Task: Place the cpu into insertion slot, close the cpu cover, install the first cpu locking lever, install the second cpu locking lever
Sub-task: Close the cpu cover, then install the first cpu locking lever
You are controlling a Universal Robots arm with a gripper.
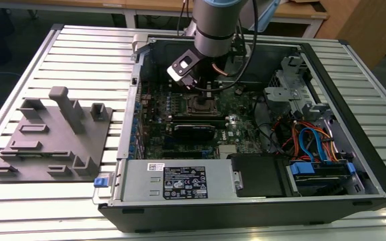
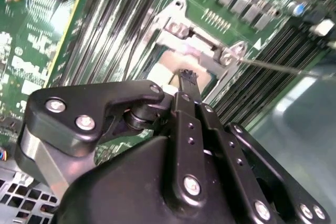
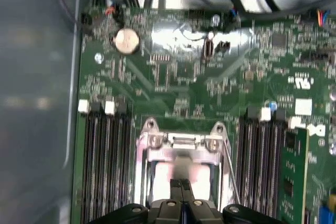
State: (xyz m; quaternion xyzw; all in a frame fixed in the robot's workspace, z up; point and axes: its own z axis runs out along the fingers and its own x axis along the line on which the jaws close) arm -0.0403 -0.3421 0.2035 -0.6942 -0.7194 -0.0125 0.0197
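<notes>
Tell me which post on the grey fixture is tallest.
The rounded-top post toward the fixture's far edge; it rises well above the short post beside it and the low blocks.

The Dell logo on the motherboard is readable; the power-supply label's fine print is too small to tell.

My black gripper, fingertips pressed together, hangs over the pale silver-grey square cpu framed by the silver metal cpu cover, between black memory slots on the green motherboard.
</notes>
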